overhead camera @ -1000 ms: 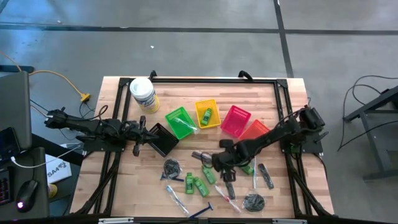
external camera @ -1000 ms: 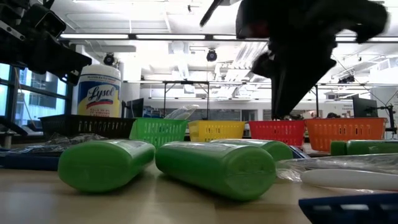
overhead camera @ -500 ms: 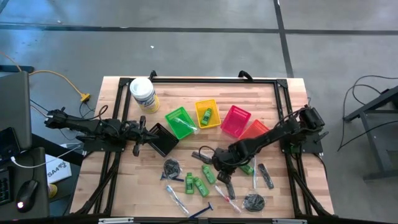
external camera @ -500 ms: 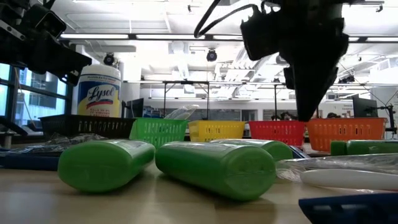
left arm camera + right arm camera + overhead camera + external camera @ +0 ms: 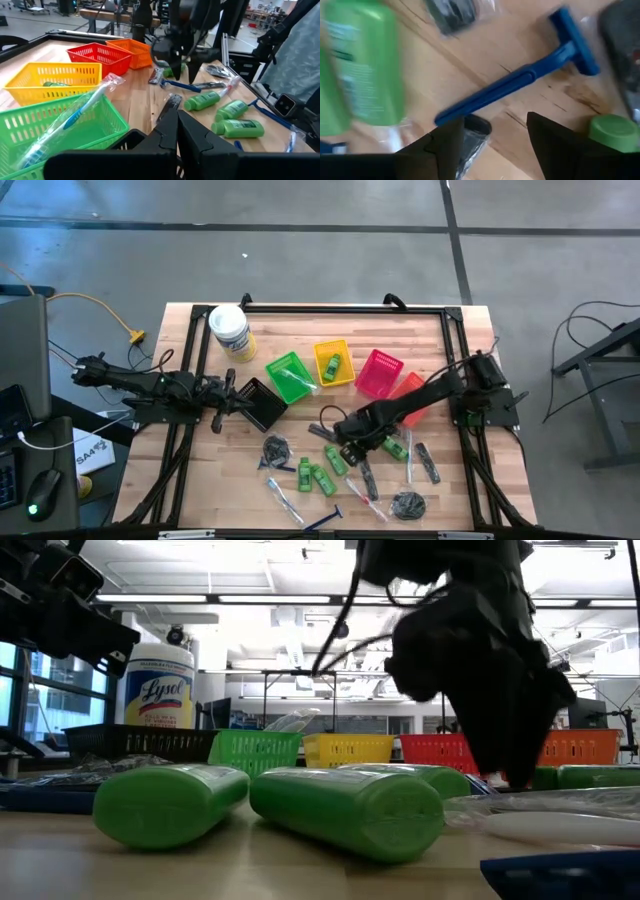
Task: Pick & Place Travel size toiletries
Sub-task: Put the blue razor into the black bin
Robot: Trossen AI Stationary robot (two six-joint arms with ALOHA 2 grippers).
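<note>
Table: wooden top [image 5: 300,320] carrying all the baskets and loose items.
Baskets: green basket [image 5: 289,376], yellow basket [image 5: 334,363], red basket [image 5: 379,373] and orange basket [image 5: 414,388] in a row; black basket [image 5: 262,403] beside the left arm.
Tub: white wipes tub [image 5: 230,331] at the far left corner.
Right gripper: right gripper [image 5: 347,452] low over the scattered toiletries in the middle, fingers spread, nothing between them.
Left gripper: left gripper [image 5: 222,404] at the black basket's edge, fingers pressed together, empty.
Toiletries: green bottles [image 5: 318,476] near the front edge; one green bottle [image 5: 331,366] inside the yellow basket.
Razor: blue razor [image 5: 520,82] lying flat on the wood just past the right fingertips.
</note>
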